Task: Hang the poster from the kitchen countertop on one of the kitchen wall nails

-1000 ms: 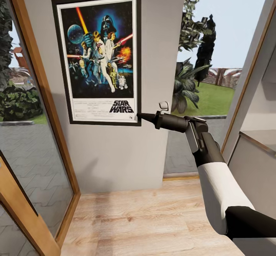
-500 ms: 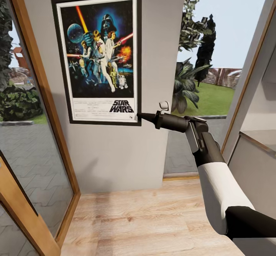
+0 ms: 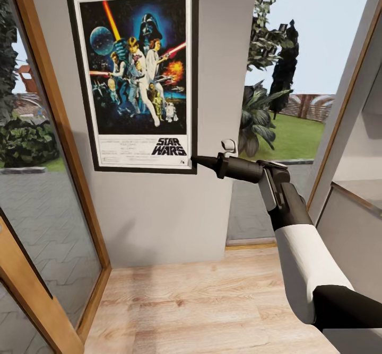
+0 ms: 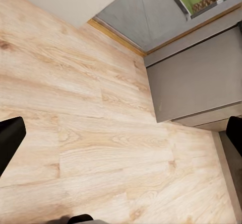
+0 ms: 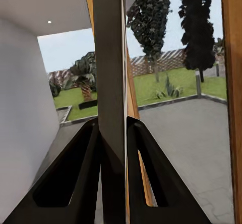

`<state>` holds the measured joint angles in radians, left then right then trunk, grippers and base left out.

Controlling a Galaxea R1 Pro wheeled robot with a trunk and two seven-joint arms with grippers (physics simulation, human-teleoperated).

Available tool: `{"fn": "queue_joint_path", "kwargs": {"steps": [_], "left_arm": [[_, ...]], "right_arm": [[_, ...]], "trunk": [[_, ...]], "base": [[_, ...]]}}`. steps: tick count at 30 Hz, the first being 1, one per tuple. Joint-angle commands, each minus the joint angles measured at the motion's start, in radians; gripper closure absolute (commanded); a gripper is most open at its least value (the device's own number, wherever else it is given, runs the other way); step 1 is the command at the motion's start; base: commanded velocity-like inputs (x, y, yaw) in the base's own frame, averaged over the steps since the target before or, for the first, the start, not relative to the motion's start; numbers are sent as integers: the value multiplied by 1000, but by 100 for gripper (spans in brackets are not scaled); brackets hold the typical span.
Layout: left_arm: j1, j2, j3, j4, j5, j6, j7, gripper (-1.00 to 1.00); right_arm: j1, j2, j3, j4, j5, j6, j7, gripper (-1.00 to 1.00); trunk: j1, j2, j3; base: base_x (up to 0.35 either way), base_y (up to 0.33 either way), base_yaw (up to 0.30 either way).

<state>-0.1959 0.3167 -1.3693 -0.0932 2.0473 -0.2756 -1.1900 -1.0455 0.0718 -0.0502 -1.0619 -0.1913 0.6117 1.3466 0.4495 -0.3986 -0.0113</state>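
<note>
Head view: the poster (image 3: 135, 76) is held upright in front of the grey wall panel (image 3: 159, 216) between two glazed openings, its frame reaching almost to the top of the picture. The right gripper (image 3: 195, 160) comes in from 4 o'clock on an extended arm, and its dark tip meets the frame's lower right corner, at 5 o'clock of the artwork. Holding by that corner probably keeps the arm clear of the picture face while the top edge is brought up toward a nail; no nail can be made out here. A small white fitting (image 3: 228, 145) sits on top of the gripper.

Left wrist view: the left gripper's two dark fingertips (image 4: 10, 138) sit wide apart with nothing between them, over pale wooden floor (image 4: 85, 133), with a grey cabinet (image 4: 201, 83) toward 2 o'clock. That arm looks parked.

Right wrist view: the two fingers (image 5: 75, 173) are pinched on the poster's thin edge, which runs straight up toward 12 o'clock, with garden beyond.
</note>
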Motion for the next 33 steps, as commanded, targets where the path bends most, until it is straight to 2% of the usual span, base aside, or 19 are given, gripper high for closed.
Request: {"fn": "queue_joint_path", "kwargs": {"steps": [1, 9, 27, 33], "left_arm": [[0, 1, -9, -2, 8, -5, 0, -100], [0, 1, -9, -2, 8, -5, 0, -100], [0, 1, -8, -2, 8, -5, 0, -100], [0, 1, -9, -2, 8, -5, 0, -100]], "right_arm": [[-1, -1, -3, 0, -3, 13, 6, 100], [-1, -40, -3, 0, -3, 13, 8, 100], [-1, -46, -2, 0, -3, 13, 8, 100], [-1, -46, -3, -1, -3, 13, 9, 100]], "trunk": [[1, -1, -1], [1, -1, -1], [1, -1, -1], [1, -1, -1]], "base": [[0, 0, 0], [0, 0, 0], [4, 0, 0], [189, 0, 0]]}}
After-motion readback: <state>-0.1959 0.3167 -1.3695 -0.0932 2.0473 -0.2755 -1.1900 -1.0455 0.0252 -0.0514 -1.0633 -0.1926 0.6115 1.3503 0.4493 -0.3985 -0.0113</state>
